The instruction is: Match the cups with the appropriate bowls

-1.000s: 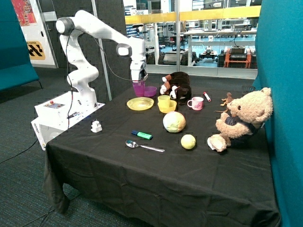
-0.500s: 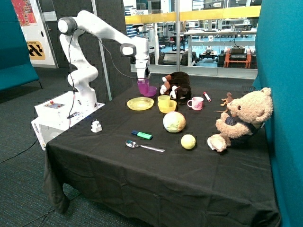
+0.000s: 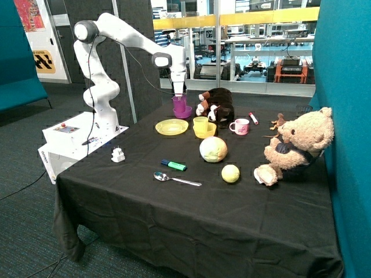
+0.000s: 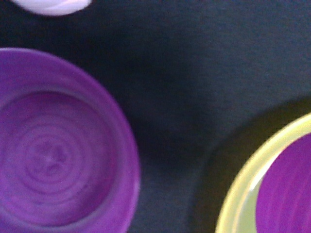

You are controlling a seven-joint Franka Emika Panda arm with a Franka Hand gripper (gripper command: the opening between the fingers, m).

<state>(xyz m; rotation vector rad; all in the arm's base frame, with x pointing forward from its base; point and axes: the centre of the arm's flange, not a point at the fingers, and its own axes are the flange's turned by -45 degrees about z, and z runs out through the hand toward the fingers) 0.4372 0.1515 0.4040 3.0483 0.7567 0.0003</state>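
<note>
Yellow plate lies left of centre, apart from the action. Just right of it and further up the frame, the gripper pinches the purple cup by its rim, beside the purple bowl; whether it already touches the bowl I cannot tell. The wrist view shows the bowl's ringed floor off to one side, so an off-centre release could catch the rim and tip the cup. Further right, the yellow cup stands in the yellow bowl, seemingly matched.

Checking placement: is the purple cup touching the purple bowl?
Cannot tell. Outside view: claw holds the purple cup right at the purple bowl; any gap is hidden.
</note>
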